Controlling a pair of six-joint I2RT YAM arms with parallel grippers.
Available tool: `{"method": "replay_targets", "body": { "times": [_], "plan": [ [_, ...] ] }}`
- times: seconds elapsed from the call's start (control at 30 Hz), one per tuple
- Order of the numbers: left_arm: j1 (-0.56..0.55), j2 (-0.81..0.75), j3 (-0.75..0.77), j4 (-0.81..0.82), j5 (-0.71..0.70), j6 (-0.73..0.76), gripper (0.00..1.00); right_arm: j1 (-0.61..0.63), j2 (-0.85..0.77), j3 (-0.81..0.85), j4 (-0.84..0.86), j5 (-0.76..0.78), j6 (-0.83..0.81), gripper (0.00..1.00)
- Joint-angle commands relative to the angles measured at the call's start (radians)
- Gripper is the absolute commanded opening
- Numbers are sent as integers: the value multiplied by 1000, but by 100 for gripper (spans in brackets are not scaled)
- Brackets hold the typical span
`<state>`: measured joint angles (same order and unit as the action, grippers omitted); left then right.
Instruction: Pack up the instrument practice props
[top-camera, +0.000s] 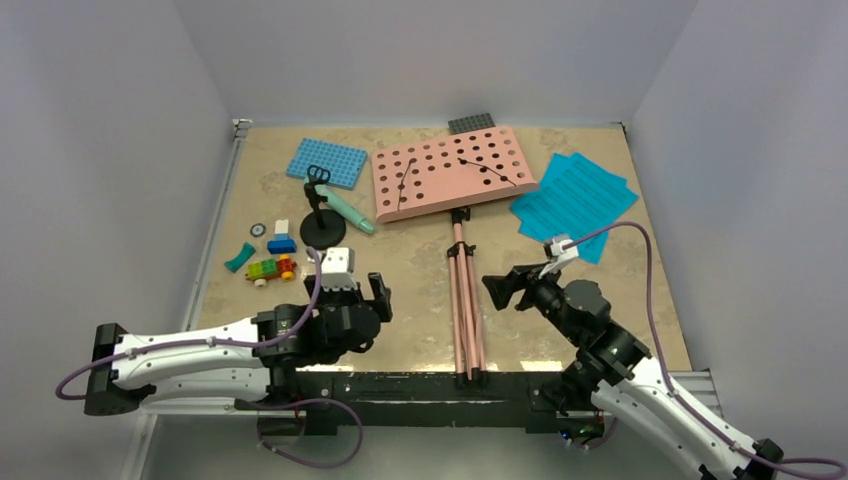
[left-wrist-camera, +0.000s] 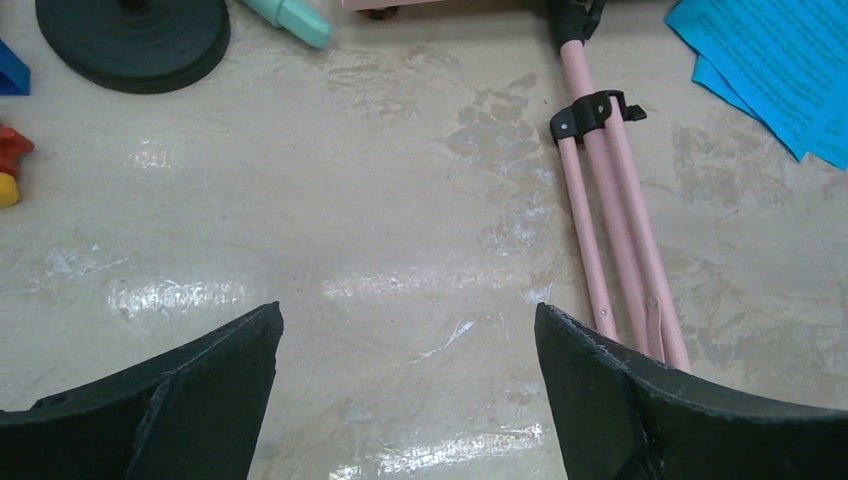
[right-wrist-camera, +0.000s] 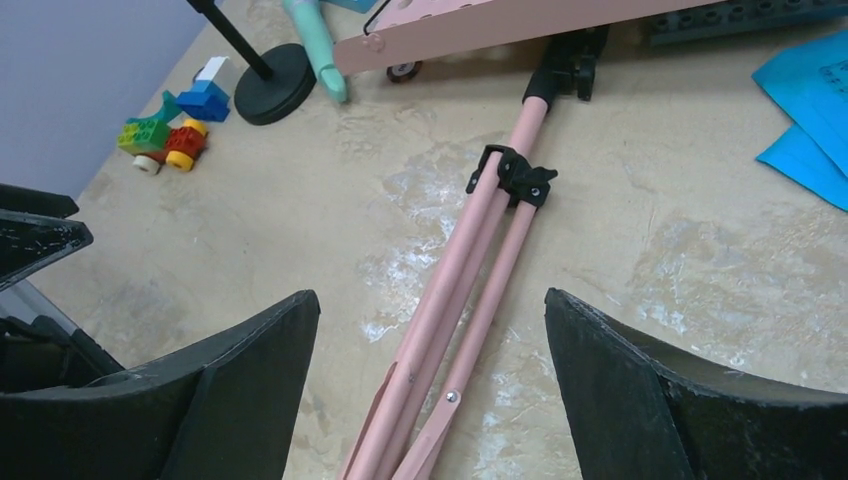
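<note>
Pink tripod music stand (top-camera: 466, 300) flat, long axis straight away from the arms, perforated board (top-camera: 450, 172) at the far end. Just right of its folded legs (right-wrist-camera: 465, 270): right gripper (top-camera: 503, 288), wide open, empty, legs visible between the jaws. Left of the legs, somewhat further off: left gripper (top-camera: 380, 295), fully open, empty. Probably better placed for the legs: right.

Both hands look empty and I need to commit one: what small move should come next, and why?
Probably lower the right hand leftward onto the folded legs of the pink music stand. It is open and points toward those legs from the right, holding nothing, while the left hand, also open, faces the tabletop beside them.
</note>
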<state>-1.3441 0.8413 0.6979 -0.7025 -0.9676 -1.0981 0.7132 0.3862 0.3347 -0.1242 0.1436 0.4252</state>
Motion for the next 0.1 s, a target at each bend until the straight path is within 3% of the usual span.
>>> {"method": "replay_targets", "body": {
  "times": [0.0, 0.07],
  "plan": [
    [0, -23, 36, -86, -15, -70, 100, 3, 20, 79, -19, 23, 29, 89],
    [0, -41, 36, -92, -18, -79, 100, 3, 35, 121, -56, 25, 72, 90]
  ]
}}
